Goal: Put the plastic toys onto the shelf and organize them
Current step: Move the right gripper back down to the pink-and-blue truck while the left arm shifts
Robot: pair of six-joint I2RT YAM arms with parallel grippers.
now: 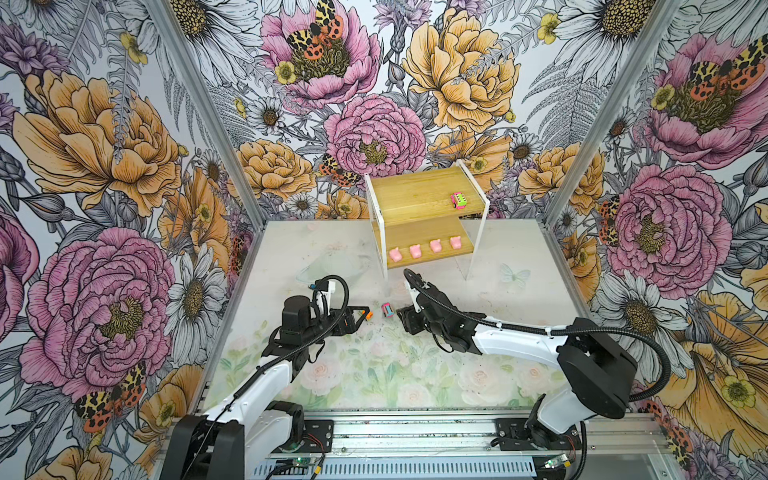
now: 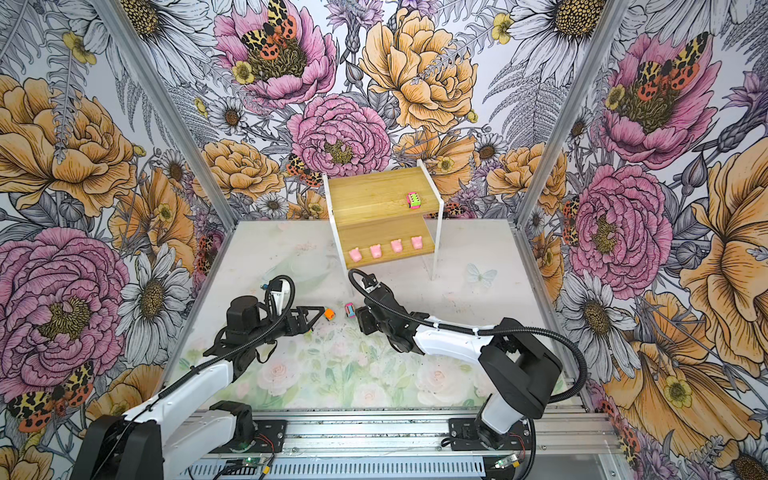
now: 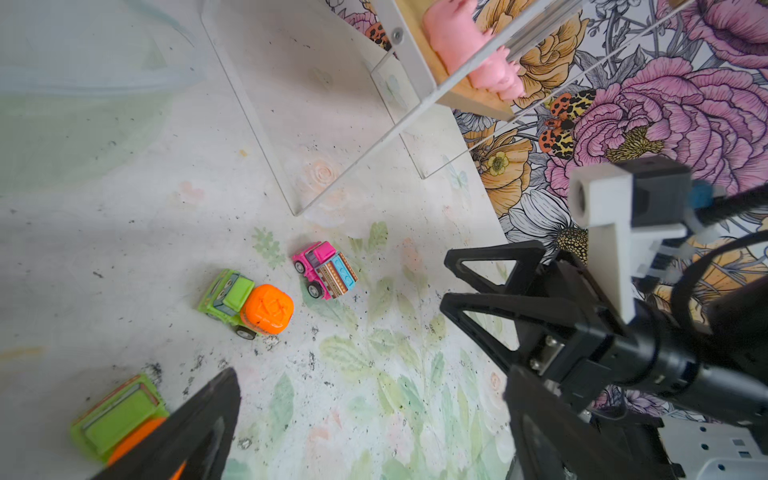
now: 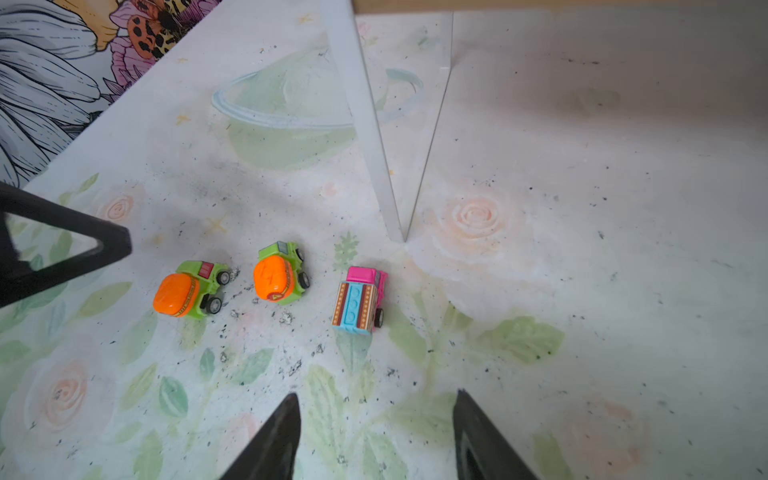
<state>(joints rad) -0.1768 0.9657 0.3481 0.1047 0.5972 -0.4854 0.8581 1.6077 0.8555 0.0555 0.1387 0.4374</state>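
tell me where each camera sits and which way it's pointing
Top views: above the front rail, facing down and back at the shelf; left end effector and right end effector show.
Left wrist: on the left arm, facing the pink car and shelf legs; own fingers, right end effector.
Right wrist: on the right arm, looking down at the pink car; own fingers.
Shared: both wrist views show the pink car.

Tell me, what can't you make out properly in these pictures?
One orange-and-green car: mostly under the left gripper in both top views; cut by the picture edge and that gripper in the left wrist view.
Pigs: tiny in both top views; blurred and crossed by the shelf frame in the left wrist view.
Pink car on the upper board: too small for detail in both top views.
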